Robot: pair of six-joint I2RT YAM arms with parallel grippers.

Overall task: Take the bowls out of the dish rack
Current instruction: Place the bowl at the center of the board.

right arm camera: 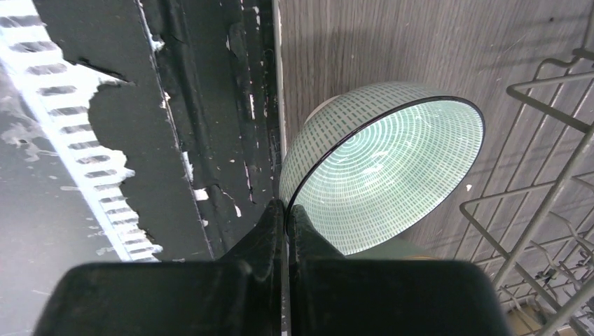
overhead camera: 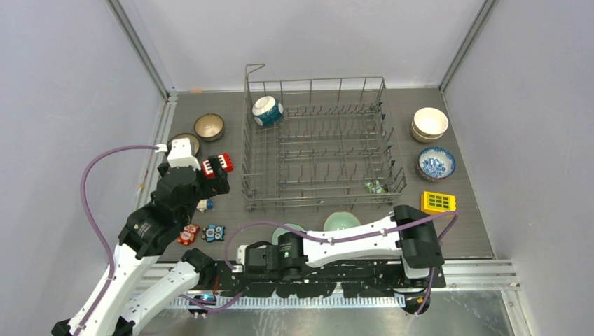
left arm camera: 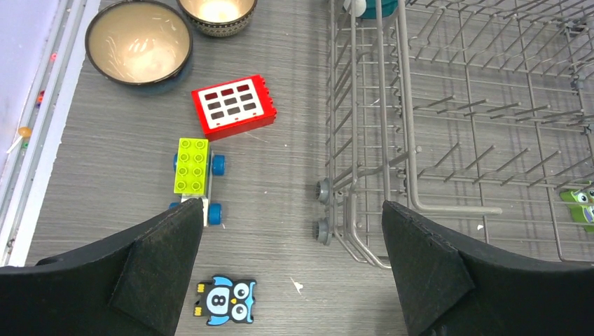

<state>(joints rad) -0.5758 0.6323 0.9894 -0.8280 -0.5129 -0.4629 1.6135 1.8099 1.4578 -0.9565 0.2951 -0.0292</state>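
One bowl (overhead camera: 267, 110) remains in the rack (overhead camera: 319, 150), far-left corner, tipped on its side — ahead and right of the left gripper (overhead camera: 210, 175), whose jaws stand wide and empty. Right gripper (right arm camera: 286, 220) pinches a mint bowl (right arm camera: 389, 175) by the rim; left arm is nearer.

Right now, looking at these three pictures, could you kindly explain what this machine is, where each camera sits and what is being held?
These are two robot arms bolted at the table's near edge. The overhead picture looks down on both; the other two come from cameras on each wrist.

The left gripper is open and empty, near the dish rack. The right gripper is shut on the rim of a pale green bowl.

One teal bowl is still in the rack. Other bowls stand on the table: two brownish ones at the far left, stacked cream ones and a blue-patterned one at the right. Small toys lie about, such as a red block.
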